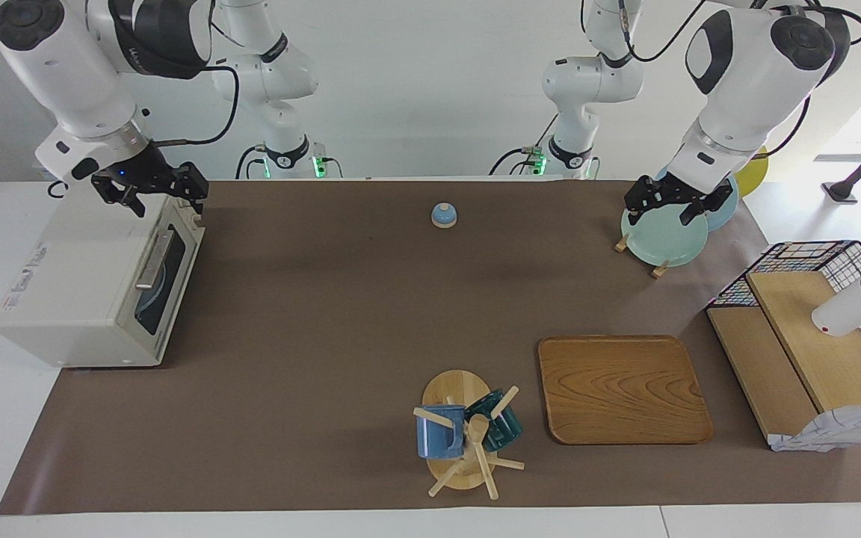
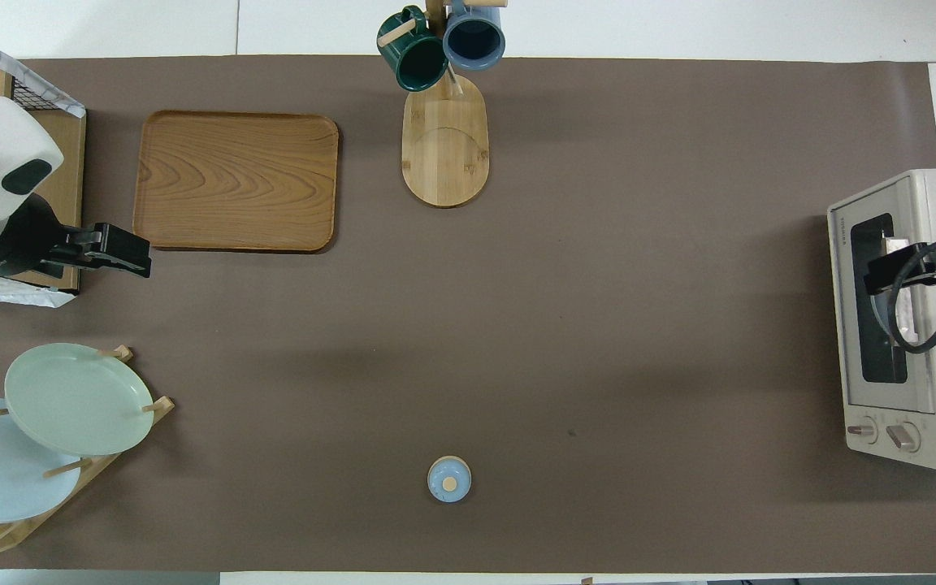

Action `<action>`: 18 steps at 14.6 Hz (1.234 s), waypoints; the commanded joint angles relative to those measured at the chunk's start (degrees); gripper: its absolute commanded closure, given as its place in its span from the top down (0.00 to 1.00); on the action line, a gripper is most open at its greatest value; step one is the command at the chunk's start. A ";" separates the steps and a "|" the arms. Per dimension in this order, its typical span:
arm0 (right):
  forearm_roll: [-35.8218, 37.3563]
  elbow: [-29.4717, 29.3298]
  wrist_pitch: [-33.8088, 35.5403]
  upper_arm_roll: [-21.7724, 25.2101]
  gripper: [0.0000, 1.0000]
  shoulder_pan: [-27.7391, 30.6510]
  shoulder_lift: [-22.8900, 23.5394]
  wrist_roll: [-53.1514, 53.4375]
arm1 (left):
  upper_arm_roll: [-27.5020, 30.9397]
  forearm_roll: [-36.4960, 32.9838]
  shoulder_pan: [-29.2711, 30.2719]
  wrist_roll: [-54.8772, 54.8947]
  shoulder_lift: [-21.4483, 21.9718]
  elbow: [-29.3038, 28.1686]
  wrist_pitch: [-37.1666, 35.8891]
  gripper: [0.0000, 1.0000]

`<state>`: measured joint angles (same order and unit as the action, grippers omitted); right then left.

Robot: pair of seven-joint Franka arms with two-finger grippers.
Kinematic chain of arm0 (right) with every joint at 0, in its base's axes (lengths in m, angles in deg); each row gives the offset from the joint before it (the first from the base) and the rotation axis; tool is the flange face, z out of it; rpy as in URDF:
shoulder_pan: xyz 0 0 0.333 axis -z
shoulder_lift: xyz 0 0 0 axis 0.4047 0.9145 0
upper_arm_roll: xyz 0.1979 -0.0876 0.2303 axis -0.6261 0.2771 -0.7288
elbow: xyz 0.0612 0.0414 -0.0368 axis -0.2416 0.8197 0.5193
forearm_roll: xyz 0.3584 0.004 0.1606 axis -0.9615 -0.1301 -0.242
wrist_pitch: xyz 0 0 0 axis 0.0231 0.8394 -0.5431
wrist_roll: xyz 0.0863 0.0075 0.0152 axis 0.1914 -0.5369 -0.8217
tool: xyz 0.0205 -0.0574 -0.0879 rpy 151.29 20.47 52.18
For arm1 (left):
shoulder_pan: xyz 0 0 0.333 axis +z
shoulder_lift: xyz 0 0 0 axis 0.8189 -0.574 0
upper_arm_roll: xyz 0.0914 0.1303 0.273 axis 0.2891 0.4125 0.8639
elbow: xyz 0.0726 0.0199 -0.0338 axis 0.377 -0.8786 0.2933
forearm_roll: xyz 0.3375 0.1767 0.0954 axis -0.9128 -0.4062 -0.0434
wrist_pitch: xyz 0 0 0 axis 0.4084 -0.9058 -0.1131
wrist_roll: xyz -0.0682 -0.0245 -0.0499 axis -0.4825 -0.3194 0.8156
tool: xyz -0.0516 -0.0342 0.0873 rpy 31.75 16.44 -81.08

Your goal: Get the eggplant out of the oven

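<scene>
Oven (image 1: 94, 288) door's shut at the counter's end, so no eggplant in view. Both grippers, right (image 1: 152, 196) over the oven and left (image 1: 676, 203) over the plates (image 1: 664, 237), hang released and empty. Eggplant's probably light, slick and easily bruised; I'd grab mid-body.

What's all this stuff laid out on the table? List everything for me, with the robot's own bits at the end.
oven: one, cream-white, door shut, at the right arm's end of the table.
bell: one, blue, mid-table, near the robots.
plates: three on a wooden rack, pale green, light blue, yellow, at the left arm's end.
tray: one, wooden, farther from the robots than the plates.
mugs: two, blue and dark green, hung on a wooden mug tree beside the tray.
wire basket: one, black, around wooden boards, at the left arm's end.
eggplant: none visible.
right gripper: open, over the oven's top.
left gripper: open, over the plates.
</scene>
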<state>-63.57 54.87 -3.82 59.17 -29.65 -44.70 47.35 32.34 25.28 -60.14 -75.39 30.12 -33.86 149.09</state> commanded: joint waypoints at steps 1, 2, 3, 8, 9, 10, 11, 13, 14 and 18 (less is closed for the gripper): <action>-0.97 -0.61 -0.43 0.44 1.00 -0.02 0.52 -0.51 | 0.11 0.58 0.25 0.06 0.92 -0.70 0.52 1.00; -0.80 -0.70 -0.17 0.44 1.00 -0.20 0.44 -0.43 | 0.11 0.58 0.25 0.06 0.92 -0.70 0.52 1.00; -0.54 -0.61 -0.17 0.44 1.00 -0.37 0.43 -0.26 | 0.11 0.58 0.25 0.06 0.92 -0.70 0.52 1.00; -0.27 1.05 -1.65 0.44 0.95 -0.29 -0.27 -2.70 | 0.11 0.58 0.25 0.06 0.92 -0.70 0.52 1.00; -0.27 1.75 -2.62 0.44 0.69 -0.29 -0.53 -4.28 | 0.11 0.58 0.25 0.06 0.92 -0.70 0.52 1.00; -0.27 2.28 -2.97 0.44 0.36 -0.11 -0.62 -5.60 | 0.11 0.58 0.25 0.06 0.92 -0.70 0.52 1.00; -0.27 3.16 -3.33 0.44 0.11 0.06 -1.14 -6.48 | 0.11 0.58 0.25 0.06 0.92 -0.70 0.52 1.00; -0.27 5.70 -5.95 0.52 0.00 0.50 -2.02 -10.43 | 0.11 0.58 0.25 0.06 0.92 -0.70 0.52 1.00; -0.27 6.85 -7.18 0.61 0.00 0.59 -2.46 -10.45 | 0.11 0.58 0.25 0.06 0.92 -0.70 0.43 1.00; 4.89 10.36 -13.68 0.70 0.00 0.94 -2.73 -9.39 | 0.20 0.49 0.51 -0.02 0.92 -0.70 0.52 1.00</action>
<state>-61.64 61.31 -13.88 59.86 -29.36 -45.30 38.90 32.38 25.28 -60.02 -75.39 30.12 -33.86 149.08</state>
